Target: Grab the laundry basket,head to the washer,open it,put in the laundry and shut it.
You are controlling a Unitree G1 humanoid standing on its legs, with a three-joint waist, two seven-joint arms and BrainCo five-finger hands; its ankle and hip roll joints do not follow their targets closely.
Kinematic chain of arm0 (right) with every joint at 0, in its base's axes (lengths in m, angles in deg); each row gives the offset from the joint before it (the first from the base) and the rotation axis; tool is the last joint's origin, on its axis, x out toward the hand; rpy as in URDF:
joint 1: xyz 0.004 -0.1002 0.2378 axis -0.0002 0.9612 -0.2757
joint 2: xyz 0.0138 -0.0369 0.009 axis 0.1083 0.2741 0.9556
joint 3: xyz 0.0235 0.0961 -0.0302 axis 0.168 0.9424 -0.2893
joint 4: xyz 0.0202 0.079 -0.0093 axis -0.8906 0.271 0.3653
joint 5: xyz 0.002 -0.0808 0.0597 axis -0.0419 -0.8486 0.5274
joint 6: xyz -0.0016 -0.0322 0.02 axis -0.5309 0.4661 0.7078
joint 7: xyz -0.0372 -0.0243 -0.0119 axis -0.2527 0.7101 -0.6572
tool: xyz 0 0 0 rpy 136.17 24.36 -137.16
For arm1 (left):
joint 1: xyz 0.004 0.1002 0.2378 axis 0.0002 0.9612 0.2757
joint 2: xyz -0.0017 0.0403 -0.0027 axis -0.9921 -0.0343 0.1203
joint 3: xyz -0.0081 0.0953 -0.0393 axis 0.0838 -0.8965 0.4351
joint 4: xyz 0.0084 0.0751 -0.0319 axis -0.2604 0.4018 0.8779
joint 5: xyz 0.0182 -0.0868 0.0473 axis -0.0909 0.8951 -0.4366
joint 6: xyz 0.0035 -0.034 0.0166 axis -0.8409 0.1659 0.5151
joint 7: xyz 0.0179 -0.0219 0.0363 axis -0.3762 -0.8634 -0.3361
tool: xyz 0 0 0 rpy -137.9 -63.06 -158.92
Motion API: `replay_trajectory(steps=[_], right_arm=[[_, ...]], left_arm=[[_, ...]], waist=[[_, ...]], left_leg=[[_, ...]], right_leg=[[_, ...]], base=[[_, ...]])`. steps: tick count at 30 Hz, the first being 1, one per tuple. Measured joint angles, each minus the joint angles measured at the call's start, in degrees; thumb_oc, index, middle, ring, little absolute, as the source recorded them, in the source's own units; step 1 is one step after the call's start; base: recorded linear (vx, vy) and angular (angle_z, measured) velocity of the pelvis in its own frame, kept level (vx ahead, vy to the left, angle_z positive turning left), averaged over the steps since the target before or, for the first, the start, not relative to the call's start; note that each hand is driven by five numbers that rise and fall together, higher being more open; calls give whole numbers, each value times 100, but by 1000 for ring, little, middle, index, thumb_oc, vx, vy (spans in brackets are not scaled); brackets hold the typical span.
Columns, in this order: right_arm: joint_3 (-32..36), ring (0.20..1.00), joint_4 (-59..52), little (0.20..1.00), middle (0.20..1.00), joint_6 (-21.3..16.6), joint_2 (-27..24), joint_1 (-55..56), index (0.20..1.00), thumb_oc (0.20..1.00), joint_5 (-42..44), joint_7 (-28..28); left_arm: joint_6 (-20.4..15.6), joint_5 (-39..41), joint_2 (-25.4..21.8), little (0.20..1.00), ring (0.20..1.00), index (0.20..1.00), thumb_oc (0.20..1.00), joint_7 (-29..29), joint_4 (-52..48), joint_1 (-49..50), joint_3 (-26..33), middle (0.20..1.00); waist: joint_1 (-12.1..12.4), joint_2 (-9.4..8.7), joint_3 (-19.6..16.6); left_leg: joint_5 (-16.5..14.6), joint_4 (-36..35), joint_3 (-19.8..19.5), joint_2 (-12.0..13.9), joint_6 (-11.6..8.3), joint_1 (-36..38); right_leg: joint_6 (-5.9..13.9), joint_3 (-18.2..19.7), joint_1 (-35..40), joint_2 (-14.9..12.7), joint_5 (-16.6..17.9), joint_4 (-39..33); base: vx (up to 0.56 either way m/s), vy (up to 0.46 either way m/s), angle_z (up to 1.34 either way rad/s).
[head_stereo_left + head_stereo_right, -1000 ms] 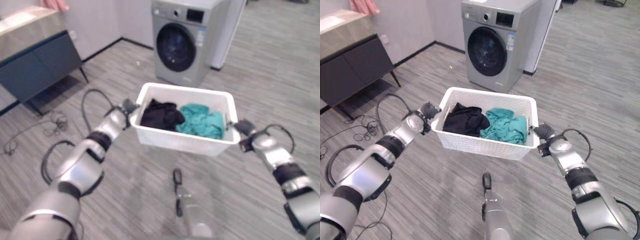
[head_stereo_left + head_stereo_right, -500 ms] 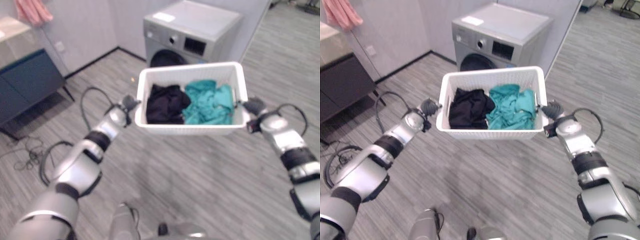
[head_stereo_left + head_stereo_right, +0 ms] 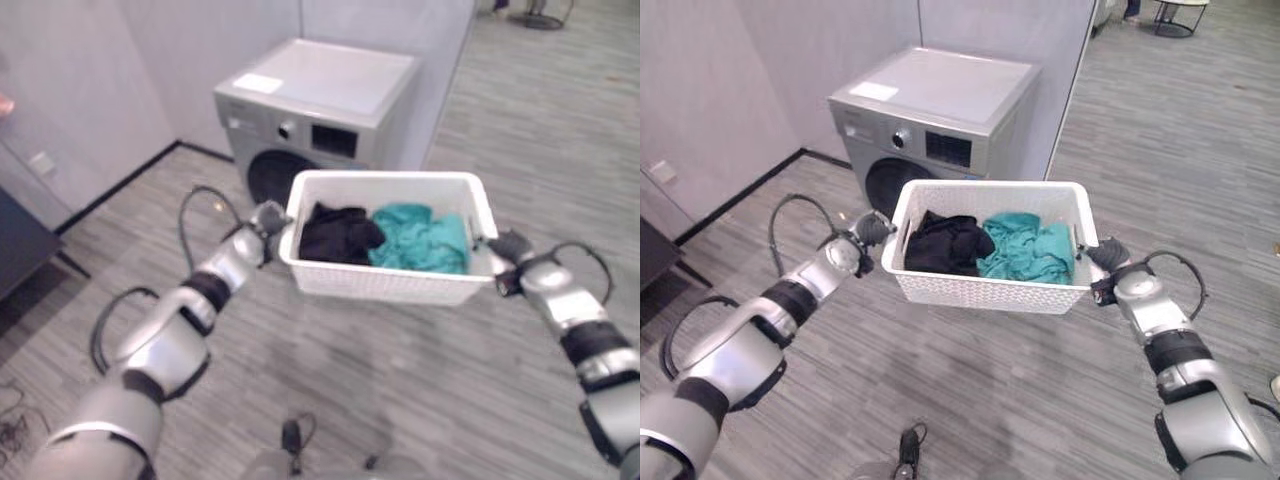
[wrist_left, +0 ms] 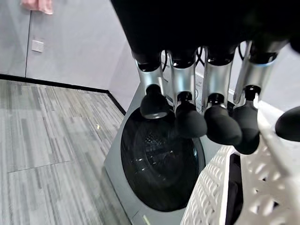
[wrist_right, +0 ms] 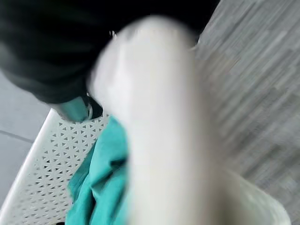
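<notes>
The white basket point(image 3: 985, 285) hangs in the air between the two hands, clear of the grey plank floor point(image 3: 990, 400). The left hand point(image 3: 872, 230) is at the basket's left end and the right hand point(image 3: 1108, 254) at its right end, each touching the rim. In the left wrist view the left hand's fingers point(image 4: 187, 119) curl down just beside the basket's perforated wall and rim, with the thumb tip on the far side of the rim, so the hand looks clamped on that edge. The right wrist view is too close and smeared to read; the right hand seems pressed against the rim, but I cannot tell whether its fingers are closed round it.

Inside the basket lie a black garment point(image 3: 945, 243) on the left and a teal garment point(image 3: 1030, 248) on the right, touching each other. The washer point(image 3: 930, 115) stands just beyond the basket, slightly to the left, against the wall, its round dark door point(image 4: 161, 164) closed.
</notes>
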Motion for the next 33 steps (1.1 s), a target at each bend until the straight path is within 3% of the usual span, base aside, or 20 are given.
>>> replay_trajectory(steps=[11,14,19,23,24,25,26,27,29,30,31,33], right_arm=[[0,200,-11,200,200,-5,0,-160,200,200,-160,101],[-8,200,87,200,200,-5,0,-286,200,200,-160,108],[-4,200,210,200,200,-7,-4,-305,200,200,-160,112],[10,200,200,200,200,-45,-54,-227,200,200,-128,105],[11,200,189,200,200,-96,-94,-158,200,200,-98,112],[4,200,186,200,200,-107,-109,-106,200,200,-67,129],[13,200,169,200,200,-147,-168,-126,200,200,-56,123],[6,200,184,200,200,-141,-177,-185,200,200,-53,106],[-8,200,185,200,200,-130,-166,-211,200,200,4,109],[-14,200,180,200,200,-120,-165,-206,200,200,47,115],[-14,200,108,200,200,-127,-165,-240,200,200,46,105],[-48,200,-50,200,200,-205,-162,-300,200,200,17,105]], left_arm=[[4,0,-57,200,200,200,200,1,8,2,67,200],[3,4,-48,200,200,200,200,-1,9,-2,62,200],[4,4,15,200,200,200,200,-1,13,-1,54,200],[-6,0,47,200,200,200,200,-8,4,2,55,200],[-10,0,64,200,200,200,200,-8,5,-1,72,200],[-17,0,70,200,200,200,200,-8,-2,-1,79,200],[-13,0,113,200,200,200,200,-20,30,-7,64,200],[5,2,110,200,200,200,200,-32,28,-8,54,200],[15,8,93,200,200,200,200,-45,62,4,57,200],[-2,13,71,200,200,200,200,-42,39,-3,74,200],[-94,15,-26,200,200,200,200,-31,-109,-22,74,200],[-168,14,-114,200,200,200,200,-24,-239,-101,72,200]], waist=[[24,-9,3],[-26,-6,2],[-84,-7,3],[-115,18,-6],[-117,38,11],[-78,17,27],[-67,-78,81],[-34,-170,123],[-7,-209,227],[-7,-243,246],[19,-202,221],[146,-190,233]], left_leg=[[-69,-95,1,44,76,127],[-267,-105,10,123,-162,75],[-287,-104,17,98,-180,21],[-353,115,-100,110,-303,-211],[-366,341,-204,183,-456,-373],[-371,499,-283,263,-723,-538],[-79,1055,-368,165,-706,-988],[-175,1812,-303,71,-607,-1403],[-524,2823,-137,173,-288,-1823],[-600,2780,-45,276,-322,-1804],[-693,2247,-16,341,-432,-1723],[-712,1217,-271,317,-469,-1598]], right_leg=[[2,-90,191,79,-2,-162],[-21,-79,191,152,-13,-335],[-69,-63,148,155,3,-339],[-171,-129,37,262,-54,-213],[-337,-73,-128,428,-244,30],[-639,-8,-345,674,-414,307],[-1050,-199,-506,681,-203,481],[-979,-251,-574,566,-244,560],[-968,-345,-469,529,-220,531],[-966,-368,-419,542,-216,477],[-922,-288,-397,595,-188,387],[-887,-94,-398,647,-84,214]], base=[[9,-8,6],[2,-8,-7],[-10,-18,2],[-19,-82,19],[-81,-135,31],[-58,-111,64],[-20,-113,46],[75,-6,47],[172,68,22],[249,122,25],[269,137,9],[245,154,-19]])
